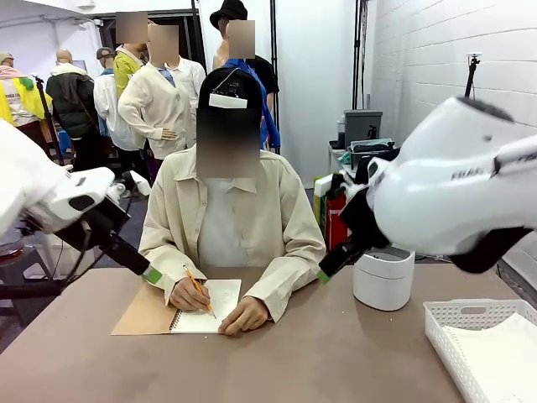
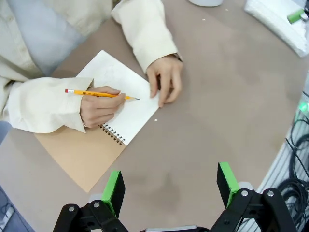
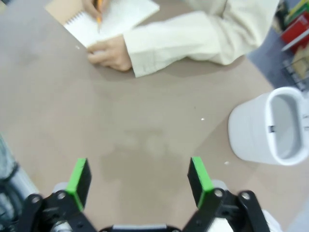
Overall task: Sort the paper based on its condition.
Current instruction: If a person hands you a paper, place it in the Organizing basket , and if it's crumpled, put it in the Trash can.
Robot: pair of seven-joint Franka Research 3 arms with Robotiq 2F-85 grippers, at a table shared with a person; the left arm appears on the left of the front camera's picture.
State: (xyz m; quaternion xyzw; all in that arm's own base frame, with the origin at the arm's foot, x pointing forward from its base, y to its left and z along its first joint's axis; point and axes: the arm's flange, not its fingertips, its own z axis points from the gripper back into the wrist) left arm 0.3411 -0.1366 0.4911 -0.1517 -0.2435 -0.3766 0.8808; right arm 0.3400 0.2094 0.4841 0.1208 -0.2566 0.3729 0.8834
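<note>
White paper (image 1: 502, 363) lies in a white lattice basket (image 1: 470, 314) at the table's front right corner; the basket (image 2: 273, 17) also shows in the left wrist view. My left gripper (image 1: 149, 273) hangs open above the table's left side, near the person's writing hand. Its jaws (image 2: 171, 186) stand wide apart over bare table with nothing between them. My right gripper (image 1: 324, 272) hovers open right of the person's other arm; its green pads (image 3: 198, 176) frame bare tabletop.
A person at the far side writes with a yellow pencil (image 2: 96, 93) on a spiral notebook (image 1: 210, 304) with a brown cover (image 2: 77, 154), one hand flat on the page. A white bin (image 1: 383, 279) stands at the right (image 3: 270, 128).
</note>
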